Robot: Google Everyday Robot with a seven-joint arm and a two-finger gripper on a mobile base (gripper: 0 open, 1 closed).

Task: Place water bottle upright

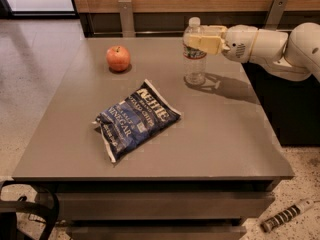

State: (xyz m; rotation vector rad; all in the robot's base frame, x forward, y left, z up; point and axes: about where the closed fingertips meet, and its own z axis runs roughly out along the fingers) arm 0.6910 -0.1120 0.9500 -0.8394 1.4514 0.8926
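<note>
The water bottle (194,64) is clear ribbed plastic with a white cap and a red-white-blue label band. It stands upright on the grey table (225,134), at the back right. My gripper (201,39) reaches in from the right on a white arm (260,46). Its tan fingers (204,43) are opening around the bottle's upper body, just below the cap. The bottle's base appears to rest on the tabletop.
A red apple (118,58) sits at the back left of the table. A blue chip bag (135,119) lies flat in the middle. A wooden wall with metal brackets runs behind the table. A dark cabinet stands to the right, under the arm.
</note>
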